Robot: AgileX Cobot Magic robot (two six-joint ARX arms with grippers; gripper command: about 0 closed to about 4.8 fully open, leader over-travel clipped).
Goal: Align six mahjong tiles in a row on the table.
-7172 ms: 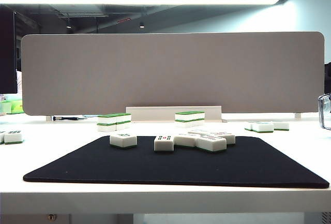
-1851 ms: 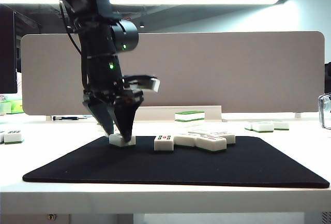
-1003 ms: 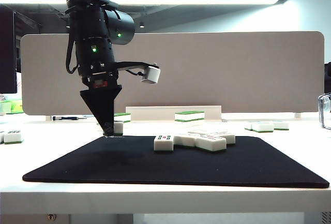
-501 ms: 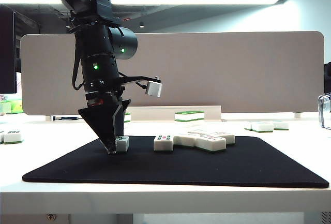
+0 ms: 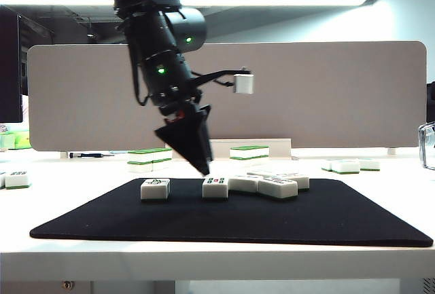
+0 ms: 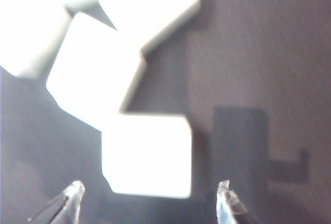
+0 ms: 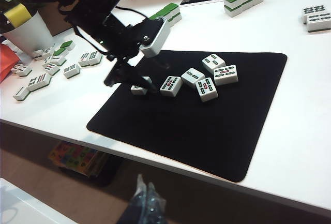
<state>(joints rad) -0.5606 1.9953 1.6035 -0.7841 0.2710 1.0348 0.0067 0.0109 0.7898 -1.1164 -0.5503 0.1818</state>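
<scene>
Black mat centre frame carries the white mahjong tiles. Left gripper, jaws spread, hangs above the second tile, probably to straighten it. Right gripper, low in its wrist view, sits parked; I cannot tell its state.

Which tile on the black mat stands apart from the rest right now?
The leftmost tile in the exterior view: it sits alone, while the other five cluster together. The open left gripper hovers above the cluster's leftmost tile.

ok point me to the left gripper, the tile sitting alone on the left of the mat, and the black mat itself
left gripper (image 5: 203,166), exterior view, at its fingertips above the mat, jaws open.
lone tile (image 5: 155,189), exterior view, middle of its front face.
black mat (image 5: 224,223), exterior view, bare front area.
</scene>
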